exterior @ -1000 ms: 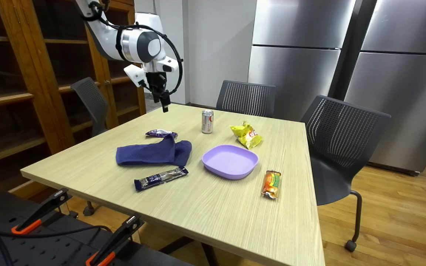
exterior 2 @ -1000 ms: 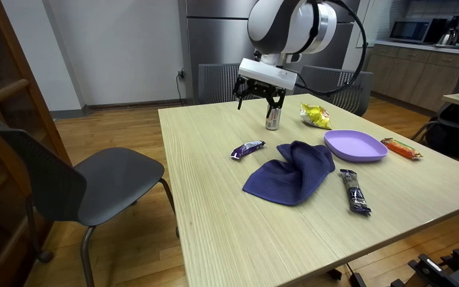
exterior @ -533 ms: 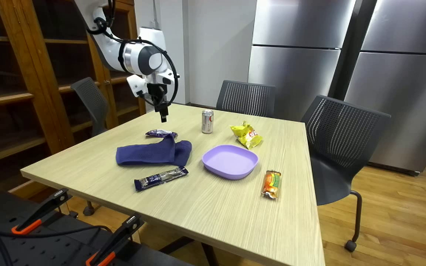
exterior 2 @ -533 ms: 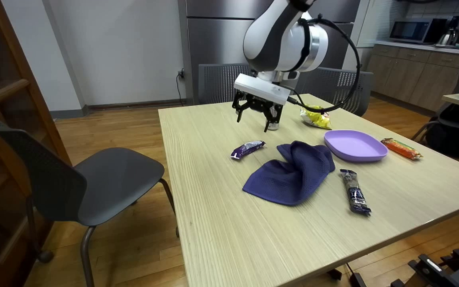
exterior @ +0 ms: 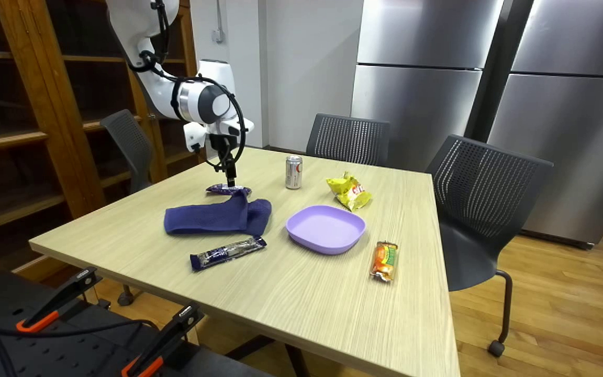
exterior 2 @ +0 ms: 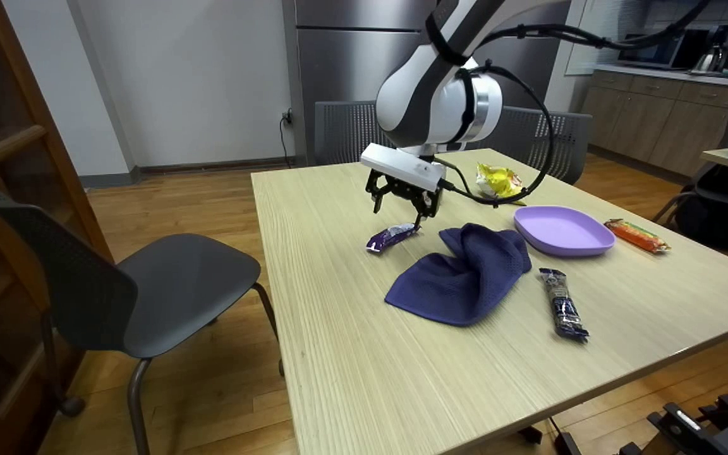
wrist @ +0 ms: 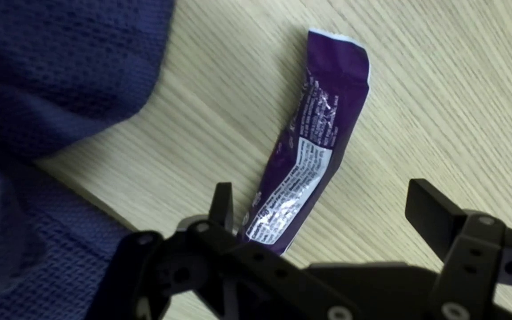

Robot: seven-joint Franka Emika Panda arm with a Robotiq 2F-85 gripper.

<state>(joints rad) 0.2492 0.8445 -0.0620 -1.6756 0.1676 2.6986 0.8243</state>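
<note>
My gripper (wrist: 320, 189) stands open just above the table, its two fingers wide apart in the wrist view. A purple wrapped bar (wrist: 305, 164) lies between and beyond them, closer to the left finger, which partly covers its near end. In both exterior views the fingertips are low over this bar (exterior 2: 392, 238). Whether a finger touches the wrapper I cannot tell. Nothing is gripped. Beside the bar is a crumpled navy cloth (wrist: 65, 75), also seen in an exterior view as a folded heap (exterior: 204, 217).
A silver can (exterior: 293, 173) and a yellow chip bag (exterior: 351, 192) stand farther along the table (exterior: 301, 303). Past the cloth are a lilac plate (exterior: 325, 228), a dark wrapped bar (exterior: 228, 253) and an orange snack packet (exterior: 384, 262). Several grey chairs (exterior 2: 181, 291) surround the table.
My gripper has come down steadily towards the purple bar, with its fingers staying apart. The objects on the table have not moved.
</note>
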